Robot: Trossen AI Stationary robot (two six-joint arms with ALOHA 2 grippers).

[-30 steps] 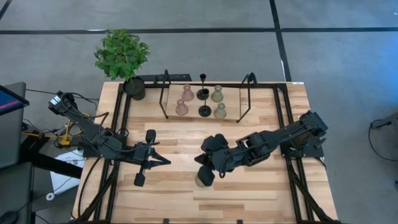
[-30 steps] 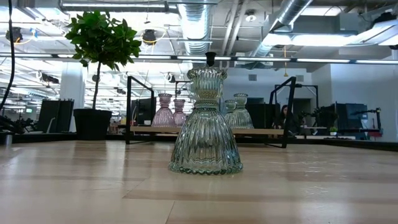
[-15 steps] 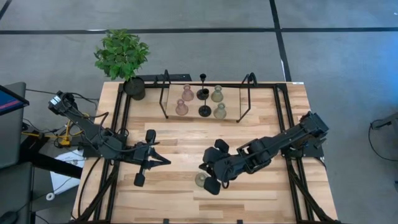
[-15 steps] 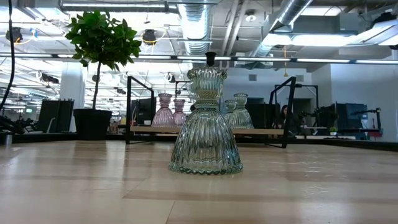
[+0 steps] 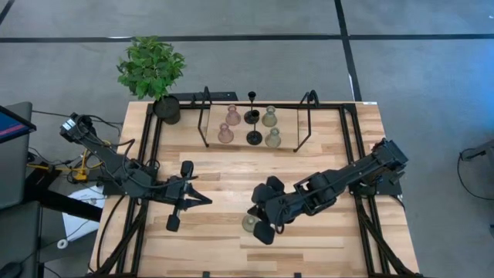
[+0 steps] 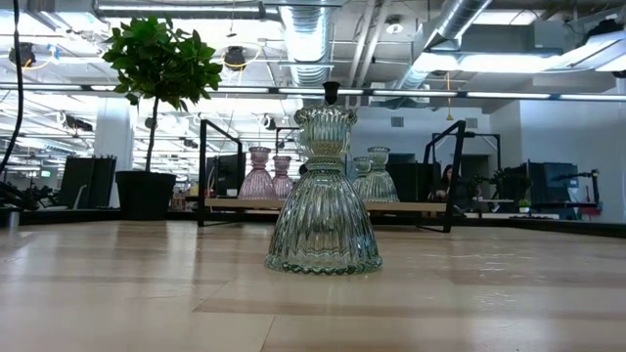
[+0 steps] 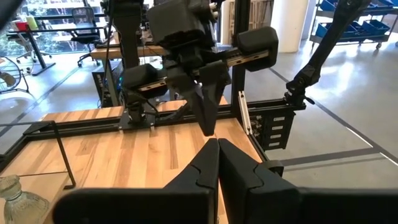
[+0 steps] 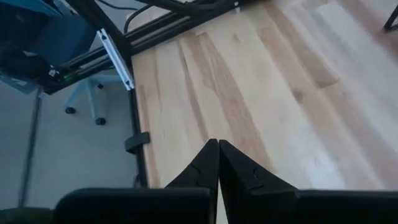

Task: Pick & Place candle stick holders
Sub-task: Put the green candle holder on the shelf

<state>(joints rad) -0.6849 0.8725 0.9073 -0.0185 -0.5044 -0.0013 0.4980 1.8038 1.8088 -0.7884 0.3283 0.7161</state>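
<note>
One olive-green glass candle stick holder (image 5: pixel 248 224) (image 6: pixel 323 196) stands upright on its wide base near the table's front middle. My right gripper (image 5: pixel 252 208) (image 8: pixel 217 144) hangs shut just above and beside it, slanting down, touching nothing; the left wrist view also shows this gripper (image 7: pixel 208 127). More holders stand at the far edge between two wire frames: two pink (image 5: pixel 228 124), two olive (image 5: pixel 271 127) and two black thin-stemmed ones (image 5: pixel 253 127). My left gripper (image 5: pixel 207 201) (image 7: pixel 217 144) waits shut, level, above the table left of centre.
A potted plant (image 5: pixel 152 69) stands at the far left corner. Black wire frames (image 5: pixel 205 116) (image 5: pixel 307 120) flank the row of holders. Black rails (image 5: pixel 150 154) run along both table sides. Bare wood (image 5: pixel 309 247) lies at the front right.
My right gripper has moved a little toward the table's near edge and down, rolling about its own line, so more of the olive holder shows beside it. It stays shut. The holder has not moved.
</note>
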